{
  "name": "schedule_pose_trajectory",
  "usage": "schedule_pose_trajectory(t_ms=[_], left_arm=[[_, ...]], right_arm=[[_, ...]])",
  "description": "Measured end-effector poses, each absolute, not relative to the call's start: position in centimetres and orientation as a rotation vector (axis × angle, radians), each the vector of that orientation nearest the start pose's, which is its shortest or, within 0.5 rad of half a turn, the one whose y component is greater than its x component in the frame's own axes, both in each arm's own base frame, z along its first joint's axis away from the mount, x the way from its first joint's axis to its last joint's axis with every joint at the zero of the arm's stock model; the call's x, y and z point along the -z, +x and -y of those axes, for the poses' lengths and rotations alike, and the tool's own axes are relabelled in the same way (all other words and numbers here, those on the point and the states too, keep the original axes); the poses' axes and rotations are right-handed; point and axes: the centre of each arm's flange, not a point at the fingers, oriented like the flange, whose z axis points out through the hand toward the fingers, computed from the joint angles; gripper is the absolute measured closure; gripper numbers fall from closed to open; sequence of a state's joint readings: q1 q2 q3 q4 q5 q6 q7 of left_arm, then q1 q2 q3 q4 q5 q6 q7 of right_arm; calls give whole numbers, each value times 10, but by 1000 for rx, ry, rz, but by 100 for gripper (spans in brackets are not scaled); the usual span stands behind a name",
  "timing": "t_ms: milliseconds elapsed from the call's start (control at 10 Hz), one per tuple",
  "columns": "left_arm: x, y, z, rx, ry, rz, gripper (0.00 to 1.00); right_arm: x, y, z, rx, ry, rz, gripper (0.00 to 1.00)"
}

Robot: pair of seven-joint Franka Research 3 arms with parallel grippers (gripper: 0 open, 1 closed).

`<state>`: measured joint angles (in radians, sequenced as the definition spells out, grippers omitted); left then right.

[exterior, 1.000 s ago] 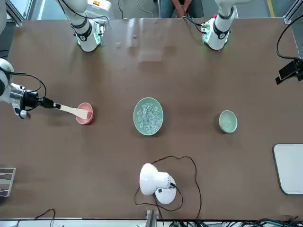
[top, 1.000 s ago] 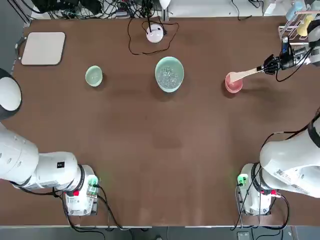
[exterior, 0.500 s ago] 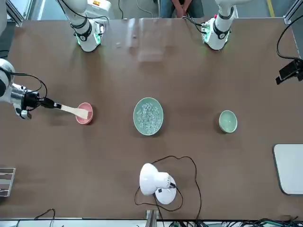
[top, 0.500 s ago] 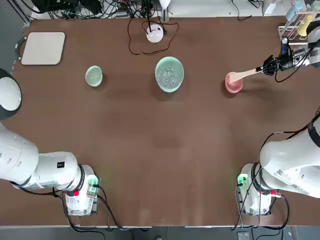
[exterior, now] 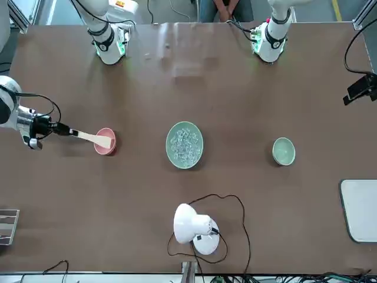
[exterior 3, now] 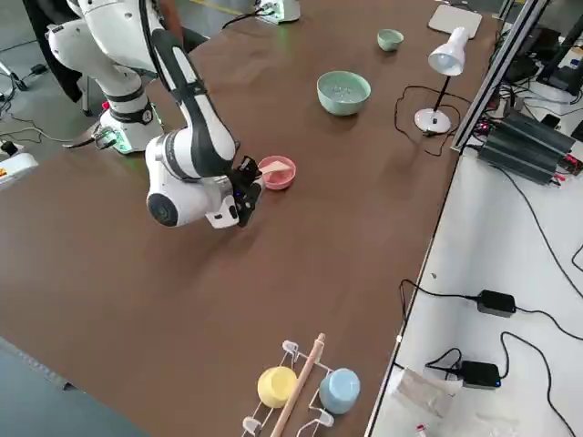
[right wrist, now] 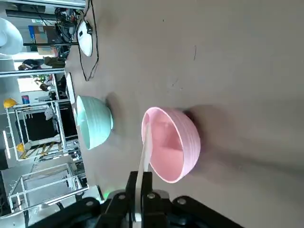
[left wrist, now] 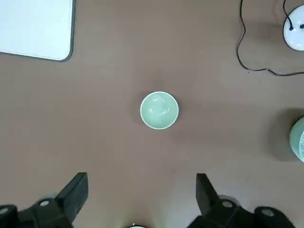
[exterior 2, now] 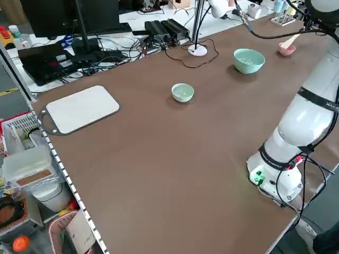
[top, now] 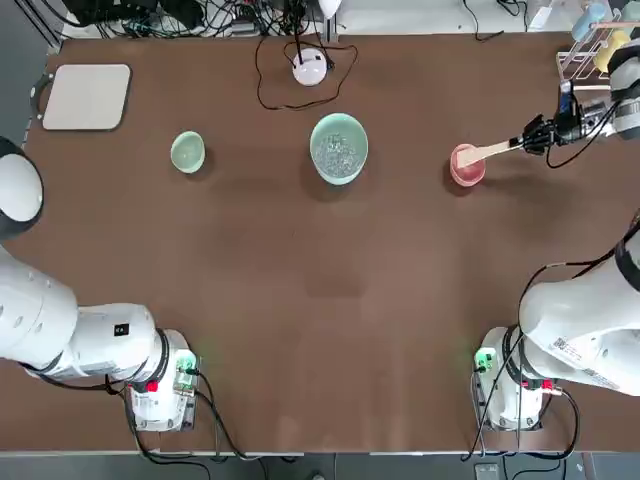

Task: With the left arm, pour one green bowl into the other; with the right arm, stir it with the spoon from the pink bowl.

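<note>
The right gripper (right wrist: 138, 190) sat low at the table's (top: 330, 300) right edge, fingers pinched on the end of the spoon's (top: 493, 151) handle. The spoon sloped down from the gripper to the pink bowl (top: 466, 165), its blade end lying inside the bowl; whether it touched the bottom could not be told. In the right wrist view the handle passed over the pink rim and the bowl stood on the table just beyond the fingers.

The left gripper (left wrist: 137, 199) hung high above the table with its fingers spread wide and nothing between them. Below it, well apart, stood the small bowl (left wrist: 159, 110), upright and looking empty, on the table's left half.

Between the small bowl and the pink one stood the big bowl (top: 339, 148), upright, with greyish-white bits in it. All three bowls lay in a rough row across the far half of the table, each well apart from the next.

Beyond the big bowl stood a white lamp (top: 311, 66) with its black cord looped on the table. A white board (top: 87, 96) lay at the far left corner.
</note>
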<state>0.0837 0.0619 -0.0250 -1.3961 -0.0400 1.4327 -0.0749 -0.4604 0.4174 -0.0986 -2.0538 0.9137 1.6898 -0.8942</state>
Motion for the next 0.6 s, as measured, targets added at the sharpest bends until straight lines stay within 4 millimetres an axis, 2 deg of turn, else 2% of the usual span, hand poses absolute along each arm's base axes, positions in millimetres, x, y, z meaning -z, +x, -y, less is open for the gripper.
schedule_pose_trajectory(t_ms=[400, 600], left_arm=[[-659, 559, -29, -41, -3176, 205, 0], [-659, 559, -29, -41, -3176, 205, 0]], right_arm=[[-213, 480, 215, -18, -2081, -171, 94], [-208, 479, 216, -19, -2078, -171, 86]])
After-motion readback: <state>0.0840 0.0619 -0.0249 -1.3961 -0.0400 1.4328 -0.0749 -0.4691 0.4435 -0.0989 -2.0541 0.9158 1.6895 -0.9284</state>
